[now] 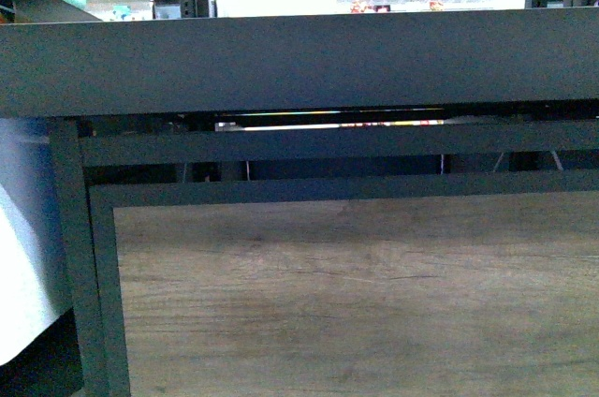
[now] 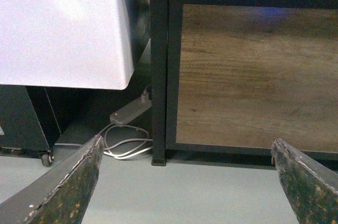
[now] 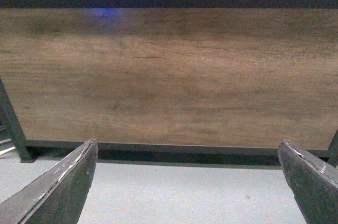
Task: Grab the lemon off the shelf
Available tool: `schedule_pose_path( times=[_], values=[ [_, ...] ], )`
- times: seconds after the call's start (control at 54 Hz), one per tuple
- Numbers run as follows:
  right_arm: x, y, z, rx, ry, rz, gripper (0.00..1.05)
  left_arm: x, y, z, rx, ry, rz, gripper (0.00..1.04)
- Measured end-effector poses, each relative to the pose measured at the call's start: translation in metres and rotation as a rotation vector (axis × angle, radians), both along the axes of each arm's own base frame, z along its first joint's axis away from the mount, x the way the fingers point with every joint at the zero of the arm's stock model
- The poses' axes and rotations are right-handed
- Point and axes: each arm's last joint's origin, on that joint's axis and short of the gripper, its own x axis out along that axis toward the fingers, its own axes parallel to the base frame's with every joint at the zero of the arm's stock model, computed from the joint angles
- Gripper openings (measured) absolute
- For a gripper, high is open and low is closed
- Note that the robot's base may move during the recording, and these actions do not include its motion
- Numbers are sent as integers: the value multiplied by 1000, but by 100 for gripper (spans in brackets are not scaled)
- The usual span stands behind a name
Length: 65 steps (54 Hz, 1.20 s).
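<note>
The lemon is out of view in every frame. The shelf (image 1: 281,60) fills the front view: a dark tier lip across the top, black frame bars, and a brown wood-grain front panel (image 1: 356,294) below. Neither arm shows in the front view. My left gripper (image 2: 186,182) is open, low over the grey floor, facing the panel (image 2: 253,71) and a black frame leg (image 2: 159,76). My right gripper (image 3: 187,182) is open too, facing the middle of the panel (image 3: 169,76), nothing between its fingers.
A white cloth-covered stand (image 2: 63,23) is beside the shelf's left side, also seen in the front view (image 1: 28,257). A white power strip with coiled cable (image 2: 129,112) lies on the floor by the frame leg. A dark wheeled cabinet (image 2: 24,123) stands beneath the cloth.
</note>
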Motion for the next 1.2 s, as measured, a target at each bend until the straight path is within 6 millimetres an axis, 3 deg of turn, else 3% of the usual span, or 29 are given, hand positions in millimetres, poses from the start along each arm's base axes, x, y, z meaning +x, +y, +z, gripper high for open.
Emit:
schedule_pose_path(
  times=[1.204],
  values=[
    [0, 0, 0, 0, 2, 0, 102, 0, 0, 0, 0, 1, 0, 97]
  ],
)
